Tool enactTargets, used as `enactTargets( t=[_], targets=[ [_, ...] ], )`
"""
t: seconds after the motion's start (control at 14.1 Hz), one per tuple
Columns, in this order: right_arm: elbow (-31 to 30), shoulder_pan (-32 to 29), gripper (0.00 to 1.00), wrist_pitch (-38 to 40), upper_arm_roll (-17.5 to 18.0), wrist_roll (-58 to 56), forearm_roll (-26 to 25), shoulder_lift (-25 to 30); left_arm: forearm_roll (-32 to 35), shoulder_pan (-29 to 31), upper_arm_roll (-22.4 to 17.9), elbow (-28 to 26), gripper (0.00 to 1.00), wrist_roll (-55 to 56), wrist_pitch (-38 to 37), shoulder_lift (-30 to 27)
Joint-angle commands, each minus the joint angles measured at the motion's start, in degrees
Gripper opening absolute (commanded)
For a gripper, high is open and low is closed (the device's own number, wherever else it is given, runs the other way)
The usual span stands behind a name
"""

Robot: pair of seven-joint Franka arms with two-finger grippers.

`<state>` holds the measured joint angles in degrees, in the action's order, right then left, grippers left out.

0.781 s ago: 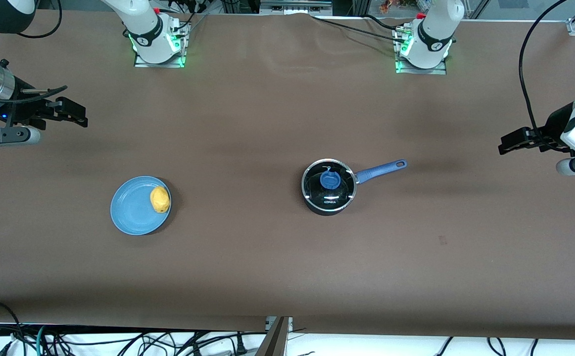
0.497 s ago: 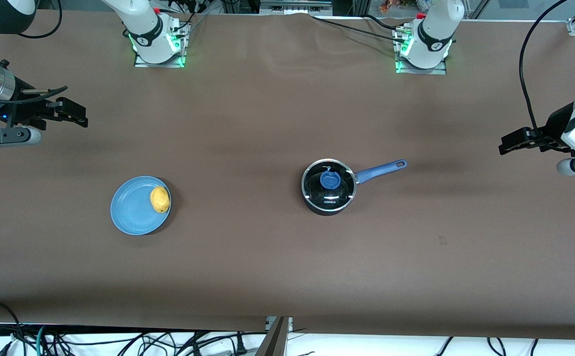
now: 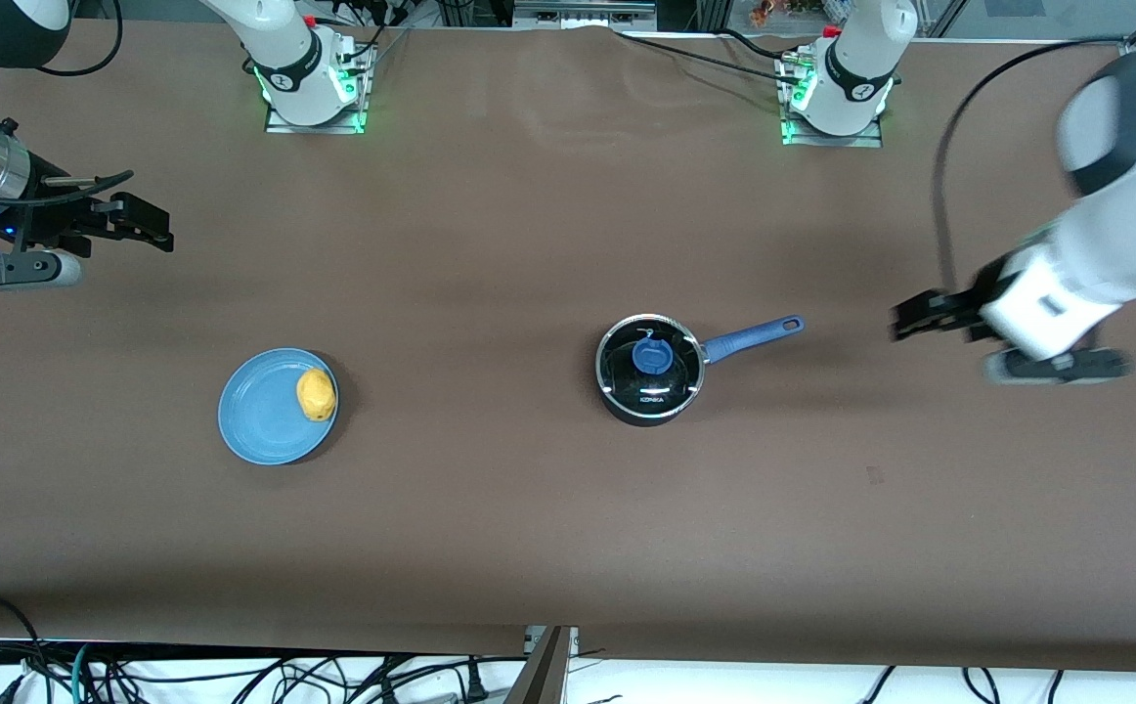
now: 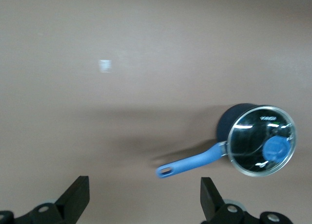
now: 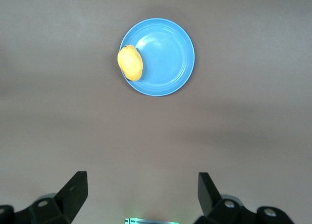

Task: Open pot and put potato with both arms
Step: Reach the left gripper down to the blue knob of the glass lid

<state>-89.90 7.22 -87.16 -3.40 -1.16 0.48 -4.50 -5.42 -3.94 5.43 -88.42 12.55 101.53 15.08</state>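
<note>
Wide matte brown tabletop [image 3: 490,528] fills nearly everything, soft shadow bands across it. Green glow at two metal base plates [image 3: 314,119] along the top edge. Tangle of black cables [image 3: 236,675] on white floor [image 3: 744,680] below tabletop's front edge.

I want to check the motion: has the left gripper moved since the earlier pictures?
Yes. The left gripper, open, has moved toward the pot, closer to its handle's end; the pot has not shifted.

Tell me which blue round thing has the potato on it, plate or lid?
The plate, toward the right arm's end: the potato sits at its rim. The lid is on the pot, bearing only its blue knob.
</note>
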Motion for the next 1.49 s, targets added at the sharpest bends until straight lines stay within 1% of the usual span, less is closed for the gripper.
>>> enactTargets(
  t=[0.0, 0.07, 0.21, 0.35, 0.5, 0.71, 0.85, 0.99, 1.14, 1.28, 1.42],
  targets=[
    [0.95, -0.54, 1.00, 1.03, 0.24, -1.65, 0.13, -0.24, -0.21, -3.69, 2.64, 0.97, 1.00, 8.86, 5.23, 5.55],
    [0.95, -0.54, 1.00, 1.03, 0.24, -1.56, 0.13, -0.24, 0.49, -3.96, 5.00, 0.97, 1.00, 11.07, 7.95, 7.49],
    [0.95, -0.54, 1.00, 1.03, 0.24, -1.56, 0.13, -0.24, 4.87, -4.84, 9.05, 1.06, 1.00, 18.08, 12.97, 11.18],
    [0.95, -0.54, 1.00, 1.03, 0.24, -1.48, 0.13, -0.24, 9.62, -5.72, 12.65, 1.41, 1.00, 25.56, 15.09, 14.70],
    [0.95, -0.54, 1.00, 0.94, 0.33, -1.48, 0.04, -0.24, 12.79, -5.90, 14.86, 1.41, 1.00, 30.67, 18.51, 17.16],
    [0.78, -0.54, 1.00, 1.03, 0.33, -1.39, -0.04, -0.24, 15.43, -9.14, 15.05, 3.25, 1.00, 33.49, 21.60, 21.20],
    [0.78, -0.54, 1.00, 1.03, 0.33, -1.39, -0.13, -0.33, 19.38, -10.82, 15.05, 3.78, 1.00, 37.35, 21.69, 22.88],
    [0.78, -0.45, 1.00, 1.03, 0.33, -1.39, -0.22, -0.33, 20.62, -11.08, 15.31, 3.44, 1.00, 38.07, 21.78, 23.24],
    [0.69, -0.54, 1.00, 1.03, 0.33, -1.39, -0.22, -0.59, 20.54, -11.61, 15.40, 2.82, 1.00, 38.16, 21.95, 23.06],
    [0.77, -0.54, 1.00, 1.03, 0.33, -1.47, -0.31, -0.77, 20.45, -11.61, 16.54, 2.03, 1.00, 38.25, 21.95, 23.06],
    [0.69, -0.45, 1.00, 1.03, 0.33, -1.39, -0.31, -0.77, 20.54, -11.70, 16.80, 1.15, 1.00, 38.25, 21.95, 22.89]
  ],
)
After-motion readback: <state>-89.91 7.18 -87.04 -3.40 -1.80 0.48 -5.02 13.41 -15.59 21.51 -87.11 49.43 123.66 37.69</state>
